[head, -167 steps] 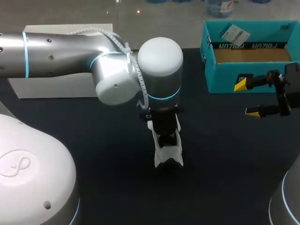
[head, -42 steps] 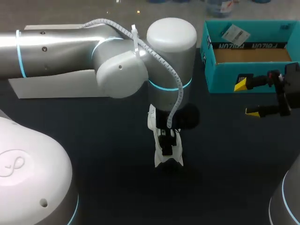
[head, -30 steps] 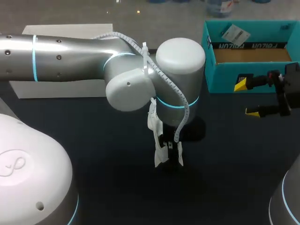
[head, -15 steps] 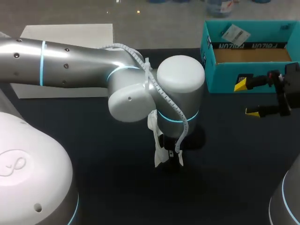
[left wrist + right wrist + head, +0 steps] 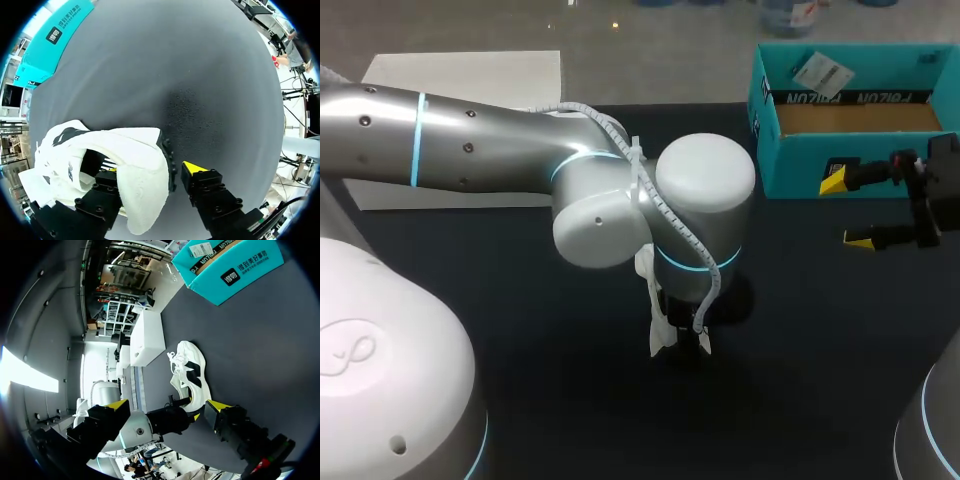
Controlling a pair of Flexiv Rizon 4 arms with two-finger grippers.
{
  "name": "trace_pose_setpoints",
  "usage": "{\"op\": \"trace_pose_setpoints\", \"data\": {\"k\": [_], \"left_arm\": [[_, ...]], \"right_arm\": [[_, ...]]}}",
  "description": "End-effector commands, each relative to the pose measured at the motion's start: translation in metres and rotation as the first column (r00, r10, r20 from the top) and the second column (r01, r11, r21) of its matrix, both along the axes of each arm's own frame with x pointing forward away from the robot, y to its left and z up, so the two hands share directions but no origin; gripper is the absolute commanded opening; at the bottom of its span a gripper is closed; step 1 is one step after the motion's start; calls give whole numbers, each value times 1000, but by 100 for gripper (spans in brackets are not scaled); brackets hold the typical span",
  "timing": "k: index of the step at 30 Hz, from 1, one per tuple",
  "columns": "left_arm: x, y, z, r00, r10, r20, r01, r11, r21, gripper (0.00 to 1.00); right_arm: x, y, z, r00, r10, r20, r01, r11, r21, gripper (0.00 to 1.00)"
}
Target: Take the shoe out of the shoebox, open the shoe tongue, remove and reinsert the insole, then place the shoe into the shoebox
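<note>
Rough white cloth shoe on a matt dark table; teal cardboard shoebox; left arm of brushed metal and glossy white plastic.

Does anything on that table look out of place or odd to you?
Nothing is spilled or broken. The white sneaker sits out on the table, apart from its teal shoebox, with the left gripper at its heel.
</note>
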State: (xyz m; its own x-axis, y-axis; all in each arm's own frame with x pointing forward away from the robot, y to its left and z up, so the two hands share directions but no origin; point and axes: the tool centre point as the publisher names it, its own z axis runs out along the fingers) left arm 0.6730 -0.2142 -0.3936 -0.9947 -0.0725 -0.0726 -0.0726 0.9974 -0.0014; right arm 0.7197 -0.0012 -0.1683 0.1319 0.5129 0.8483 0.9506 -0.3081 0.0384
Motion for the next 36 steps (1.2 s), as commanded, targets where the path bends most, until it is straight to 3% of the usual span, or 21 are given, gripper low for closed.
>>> {"op": "trace_pose_setpoints", "data": {"k": [1, 8, 14, 28, 36], "left_arm": [[-1, -2, -4, 1000, -3, -3, 3, 1000, 5, 0], [-4, 0, -1, 1000, -9, -13, 10, 1000, 10, 0], [-4, 3, 23, 999, -1, -42, 1, 1000, 20, 0], [12, 12, 123, 992, 58, -116, -44, 992, 119, 0], [22, 6, 182, 989, 64, -132, -52, 995, 88, 0]], "right_arm": [[-1, 1, 0, 1000, -2, -2, 2, 1000, -3, 100], [-1, 1, 0, 1000, -2, -2, 2, 1000, -3, 100], [-1, 1, 0, 1000, -2, -2, 2, 1000, -3, 100], [-1, 1, 0, 1000, -2, -2, 2, 1000, -3, 100], [-1, 1, 0, 1000, -2, -2, 2, 1000, -3, 100]]}}
